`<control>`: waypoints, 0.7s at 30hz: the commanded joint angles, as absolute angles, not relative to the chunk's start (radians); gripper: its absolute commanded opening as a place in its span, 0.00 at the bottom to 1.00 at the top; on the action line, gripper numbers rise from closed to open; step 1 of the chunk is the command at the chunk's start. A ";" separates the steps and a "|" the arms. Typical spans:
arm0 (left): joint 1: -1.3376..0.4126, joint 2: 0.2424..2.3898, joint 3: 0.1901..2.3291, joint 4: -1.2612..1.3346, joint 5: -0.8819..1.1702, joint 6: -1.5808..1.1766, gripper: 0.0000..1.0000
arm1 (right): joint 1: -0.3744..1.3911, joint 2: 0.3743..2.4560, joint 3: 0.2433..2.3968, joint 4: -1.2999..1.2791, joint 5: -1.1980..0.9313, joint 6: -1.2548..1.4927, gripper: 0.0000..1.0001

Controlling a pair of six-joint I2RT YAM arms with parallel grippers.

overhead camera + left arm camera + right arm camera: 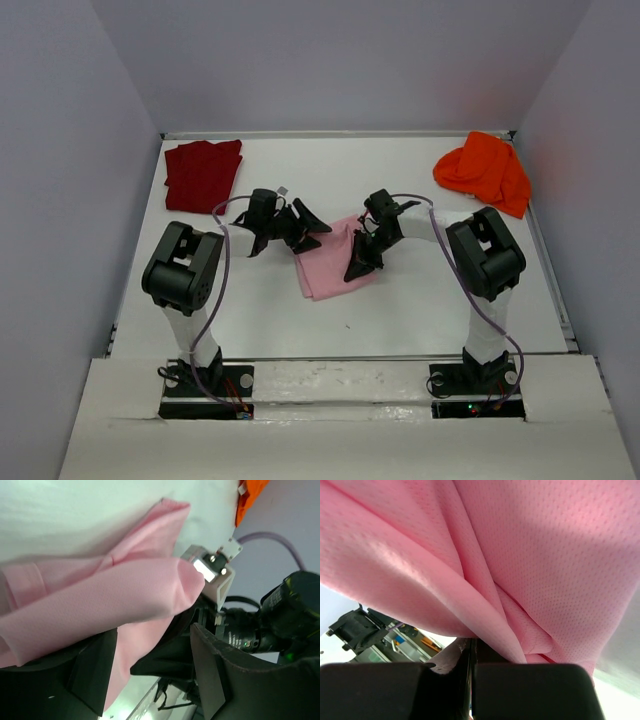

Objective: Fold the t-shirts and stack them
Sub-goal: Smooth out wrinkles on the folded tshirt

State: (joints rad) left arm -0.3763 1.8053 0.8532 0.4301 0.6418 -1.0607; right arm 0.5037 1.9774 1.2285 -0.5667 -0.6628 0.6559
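One light pink t-shirt (328, 268), crumpled on the table (420, 310) between the two pincers, its right edge clamped in the right pincer (360, 264), fingers pressed together on the cloth. The left pincer (312, 232) stands with fingers apart at the shirt's left edge, a pink fold draped over one finger. One dark red t-shirt (203, 172), folded flat, far beyond the left pincer; one bright orange t-shirt (487, 172), heaped, far beyond the right pincer.

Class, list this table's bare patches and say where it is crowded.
Free: the far strip between the dark red t-shirt and the orange t-shirt; the near strip between the pink t-shirt and the arm bases. Crowded: the centre, where left pincer and right pincer meet it.
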 commanded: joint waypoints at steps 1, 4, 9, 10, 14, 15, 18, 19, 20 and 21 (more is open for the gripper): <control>-0.342 1.845 0.933 0.477 0.698 -1.046 0.69 | 0.514 1.942 1.224 -0.546 -0.658 0.657 0.00; -0.325 1.910 0.975 0.479 0.725 -1.035 0.68 | 0.514 1.945 1.235 -0.546 -0.661 0.657 0.00; -0.308 1.971 1.037 0.479 0.732 -1.017 0.68 | 0.514 1.942 1.239 -0.546 -0.661 0.658 0.00; -0.307 1.994 1.046 0.474 0.730 -1.012 0.68 | 0.514 1.939 1.239 -0.546 -0.660 0.658 0.00; -0.285 2.037 1.106 0.425 0.709 -0.973 0.69 | 0.514 1.937 1.241 -0.546 -0.663 0.660 0.00; -0.276 2.028 1.114 0.402 0.692 -0.953 0.69 | 0.514 1.937 1.241 -0.548 -0.664 0.661 0.00; -0.267 1.999 1.167 0.359 0.663 -0.917 0.69 | 0.514 1.934 1.235 -0.546 -0.661 0.661 0.00; -0.264 1.988 1.189 0.303 0.635 -0.901 0.69 | 0.514 1.934 1.233 -0.545 -0.658 0.661 0.00; -0.258 1.967 1.209 0.275 0.624 -0.866 0.69 | 0.514 1.936 1.232 -0.545 -0.660 0.661 0.00; -0.253 1.957 1.225 0.256 0.618 -0.856 0.70 | 0.514 1.937 1.233 -0.545 -0.660 0.664 0.00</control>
